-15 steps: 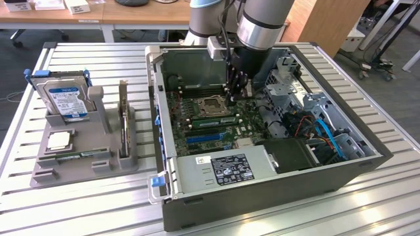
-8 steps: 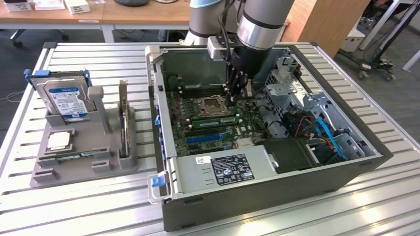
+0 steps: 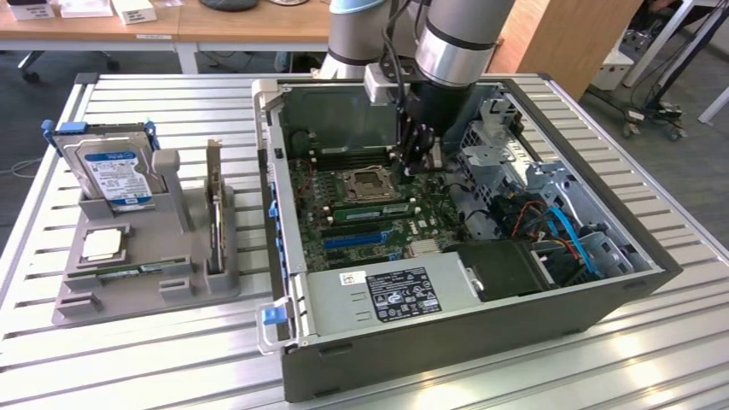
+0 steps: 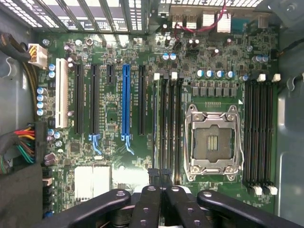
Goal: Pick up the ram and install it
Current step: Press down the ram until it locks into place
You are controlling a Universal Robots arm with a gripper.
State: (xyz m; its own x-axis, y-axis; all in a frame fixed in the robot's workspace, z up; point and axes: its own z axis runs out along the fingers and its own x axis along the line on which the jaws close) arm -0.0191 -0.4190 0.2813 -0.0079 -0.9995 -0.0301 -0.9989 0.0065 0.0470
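Install step is being worked: the ram [image 3: 364,207] [image 4: 155,123] is seemingly being seated in the slot just near-side of the CPU socket [image 3: 370,182] [image 4: 212,142]. The gripper [image 3: 417,166] [image 4: 159,176] is closed tight with nothing seen held, and is being held over the slot's end. Even, straight-down pressure is likely being called for.

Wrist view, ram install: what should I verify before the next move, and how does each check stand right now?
1. Gripper shut: ok.
2. Ram held in the gripper: no.
3. Gripper above the memory slots beside the CPU socket: ok.
4. CPU socket empty, nothing over the slots: ok.
5. Slot latches open: cannot tell.
6. Computer case side open, board reachable: ok.
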